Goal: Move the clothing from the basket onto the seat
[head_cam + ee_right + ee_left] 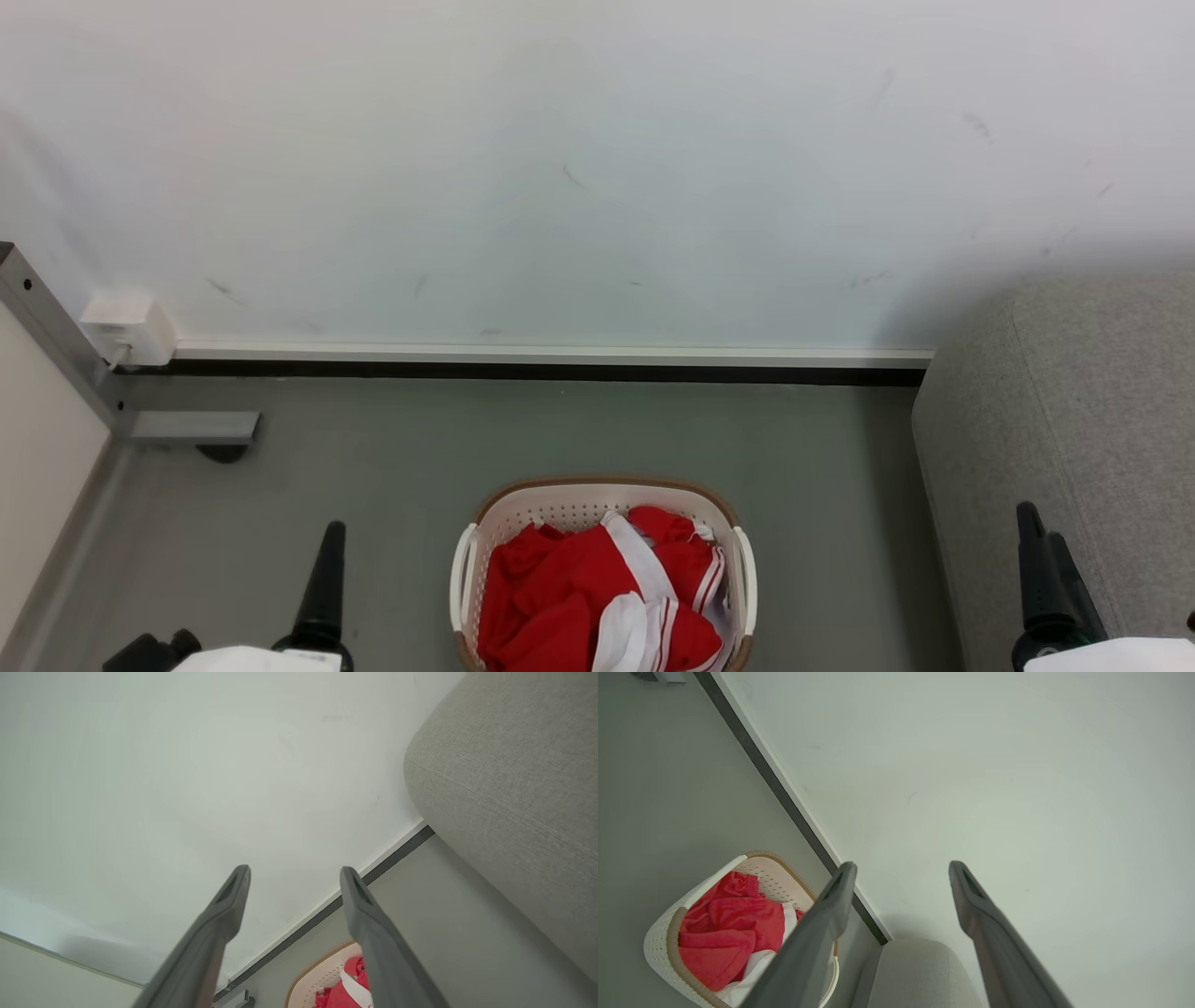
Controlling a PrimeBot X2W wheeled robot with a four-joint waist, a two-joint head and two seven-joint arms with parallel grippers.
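The basket [607, 487], cream-white with a brown rim, stands on the grey floor at the bottom centre of the head view. The clothing [569, 588], red with white striped trim, lies heaped inside it. The light grey seat [1074, 448] rises at the right, apart from the basket. My left gripper [901, 865] is open and empty, up and left of the basket [658, 947] and clothing [728, 924]; one of its fingers [327, 579] shows at lower left. My right gripper [294, 870] is open and empty, beside the seat [514, 774]. It stands right of the basket [317, 975].
A white wall with a dark baseboard [560, 371] runs behind the basket. At the left stand a metal frame post [56, 327], its grey foot [191, 427] and a white wall box [131, 331]. Bare grey floor [392, 467] surrounds the basket.
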